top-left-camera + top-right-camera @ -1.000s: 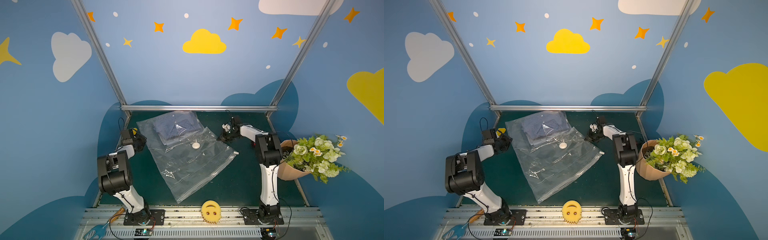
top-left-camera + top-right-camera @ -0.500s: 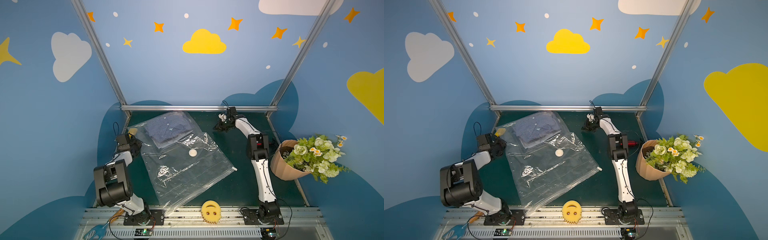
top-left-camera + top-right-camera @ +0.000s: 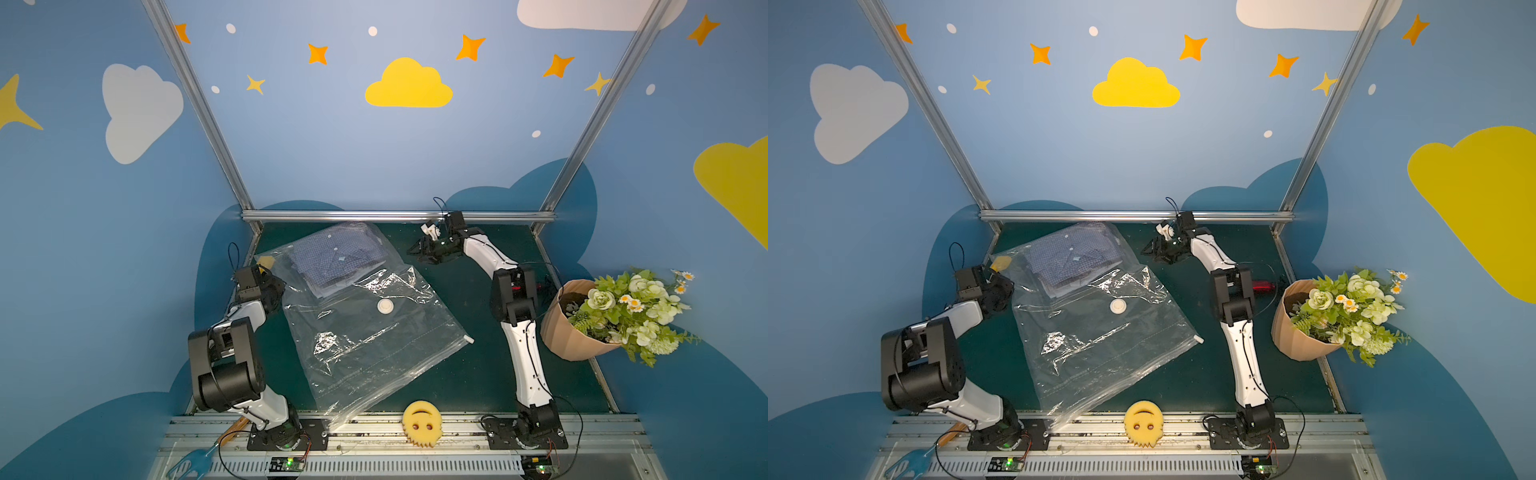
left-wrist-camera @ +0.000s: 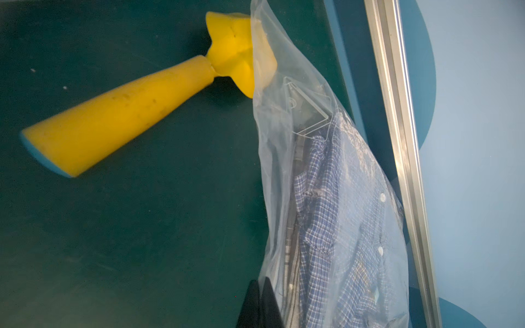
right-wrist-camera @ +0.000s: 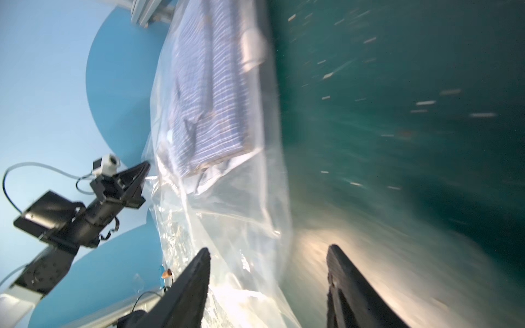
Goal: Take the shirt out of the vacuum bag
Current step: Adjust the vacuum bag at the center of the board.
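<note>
**Left fingers clenched on the bag, right fingers released**

Your vacuum bag (image 3: 365,345) lies flat and diagonal on the green surface (image 3: 457,374). Its far end sits close to the back rail, and its near corner reaches over the front rail. The folded blue checked shirt (image 3: 336,262) is inside the bag, bunched at that far end. The round white valve (image 3: 386,306) sits near the middle of the plastic, just below the shirt. The small white slider clip (image 3: 468,339) is at the bag's corner on your right arm's side.

Your left gripper (image 3: 277,286) is at the bag's edge beside the shirt. Its fingers (image 4: 255,306) are pressed together on the plastic there, and the wrist view shows the film rising from them. A yellow foam toy (image 4: 122,113) lies close by, its head tucked against the bag's far corner.

Your right gripper (image 5: 268,248) hangs low near the opposite long edge of the bag, by the back rail. Its fingers (image 5: 199,272) are spread wide and grasp nothing, and both top views show it clear of the plastic.

A yellow smiley sponge (image 3: 422,424) rests on the front rail, and a potted bouquet (image 3: 573,332) leans at the right edge.
</note>
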`<act>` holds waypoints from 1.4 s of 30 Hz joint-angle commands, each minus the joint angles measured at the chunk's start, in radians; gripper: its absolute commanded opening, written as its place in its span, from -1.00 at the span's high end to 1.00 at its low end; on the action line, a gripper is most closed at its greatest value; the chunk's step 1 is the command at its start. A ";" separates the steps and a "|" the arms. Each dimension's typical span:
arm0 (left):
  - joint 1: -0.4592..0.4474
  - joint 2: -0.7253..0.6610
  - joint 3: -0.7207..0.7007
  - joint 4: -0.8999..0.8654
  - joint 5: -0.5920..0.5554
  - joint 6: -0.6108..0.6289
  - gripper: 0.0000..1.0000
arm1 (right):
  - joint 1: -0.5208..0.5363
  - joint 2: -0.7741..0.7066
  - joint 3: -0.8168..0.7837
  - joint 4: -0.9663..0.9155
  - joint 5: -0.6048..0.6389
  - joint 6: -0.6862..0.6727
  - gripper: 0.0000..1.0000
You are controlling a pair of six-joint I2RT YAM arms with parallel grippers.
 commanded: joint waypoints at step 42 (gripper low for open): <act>-0.146 -0.249 -0.087 -0.151 -0.068 -0.025 -0.28 | -0.040 0.186 0.471 0.127 0.209 0.165 -0.05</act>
